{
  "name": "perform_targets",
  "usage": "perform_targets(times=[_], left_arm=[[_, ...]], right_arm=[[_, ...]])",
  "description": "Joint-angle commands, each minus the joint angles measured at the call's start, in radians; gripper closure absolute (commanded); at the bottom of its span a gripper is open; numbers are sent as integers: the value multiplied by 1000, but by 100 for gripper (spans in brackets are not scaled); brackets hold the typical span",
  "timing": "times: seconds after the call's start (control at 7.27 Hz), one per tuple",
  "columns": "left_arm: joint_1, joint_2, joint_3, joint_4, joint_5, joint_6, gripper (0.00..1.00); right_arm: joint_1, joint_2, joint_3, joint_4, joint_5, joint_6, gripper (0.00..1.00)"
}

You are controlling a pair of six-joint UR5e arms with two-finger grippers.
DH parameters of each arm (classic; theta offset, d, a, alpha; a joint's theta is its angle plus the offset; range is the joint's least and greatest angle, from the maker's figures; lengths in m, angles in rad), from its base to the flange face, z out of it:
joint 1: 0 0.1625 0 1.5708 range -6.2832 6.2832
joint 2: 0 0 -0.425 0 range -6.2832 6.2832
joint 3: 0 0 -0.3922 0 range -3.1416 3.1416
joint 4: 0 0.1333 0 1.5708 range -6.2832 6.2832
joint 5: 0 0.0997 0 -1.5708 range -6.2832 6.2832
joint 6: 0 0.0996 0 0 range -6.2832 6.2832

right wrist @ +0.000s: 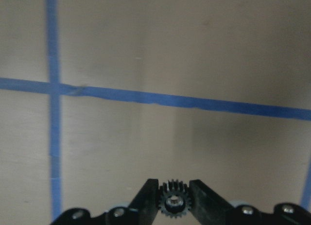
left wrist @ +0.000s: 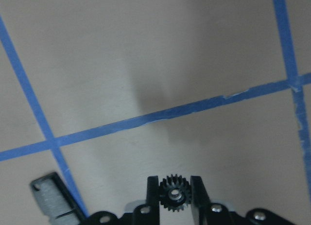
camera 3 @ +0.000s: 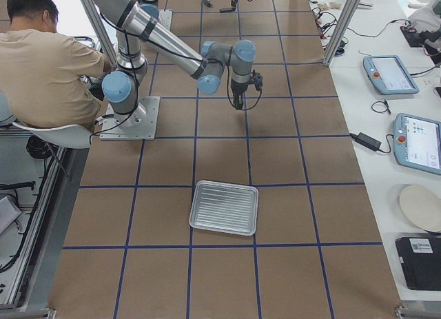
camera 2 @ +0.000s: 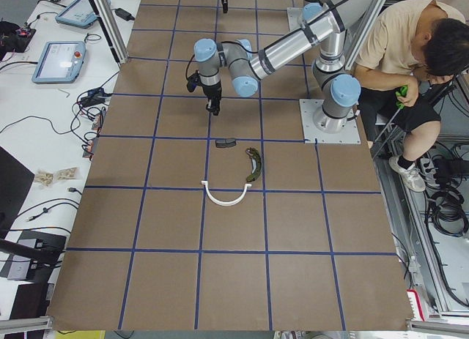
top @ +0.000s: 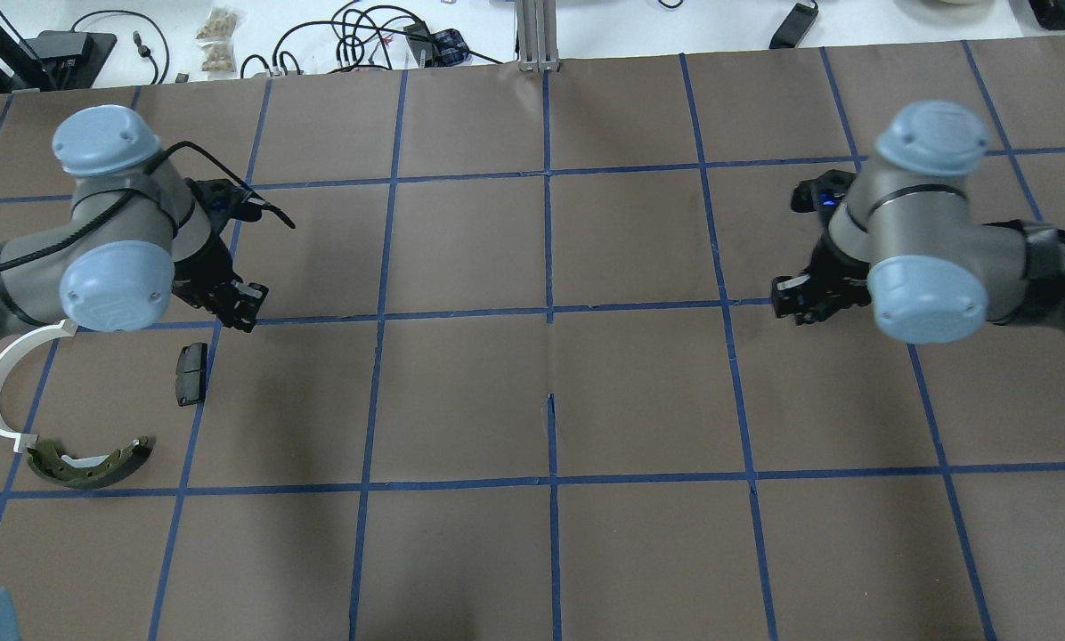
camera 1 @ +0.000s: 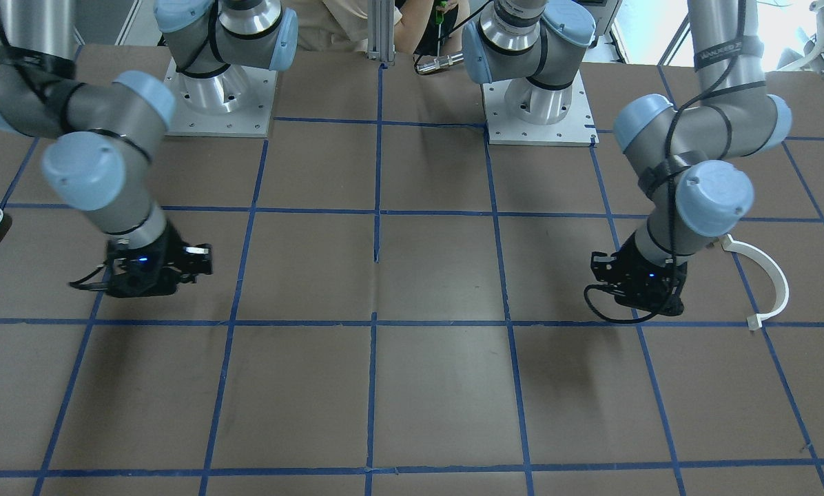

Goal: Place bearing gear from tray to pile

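Nearest, bottom middle of its wrist view, the left gripper (left wrist: 174, 183) is pinching a bearing gear (left wrist: 174, 196) by its teeth. The tray (camera 3: 224, 207) is lying low in the right side view, the pile (top: 87, 467) at the overhead's lower left. The right gripper (right wrist: 173, 184) is pinching a second gear (right wrist: 172, 201). Both are probably feeling hard, light, bumpy.

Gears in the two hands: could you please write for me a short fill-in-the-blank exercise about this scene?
1. The left hand is shut on a small toothed ____.
2. The right hand is not open: it is ____ on a gear too.
3. The ribbed tray lies on the robot's ____ side.
Missing words: gear; shut; right.
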Motion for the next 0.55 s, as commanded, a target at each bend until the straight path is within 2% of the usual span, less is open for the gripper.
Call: perform_targets(times=[0.0,0.14,0.28,0.41], left_arm=[[187,-7,0,4,-5,206,100],[239,-26,-2,8,-7,240,100],[256,-35,-14,19,-5,248,100],[259,-38,-37,31,-2,248,100]], right_arm=[[304,22,-19,-38,11,460,100],[401,86,-51,-99,9,558,99],[491,134,-80,-118,9,702,99],[563,162,-123,-134,11,761,97]])
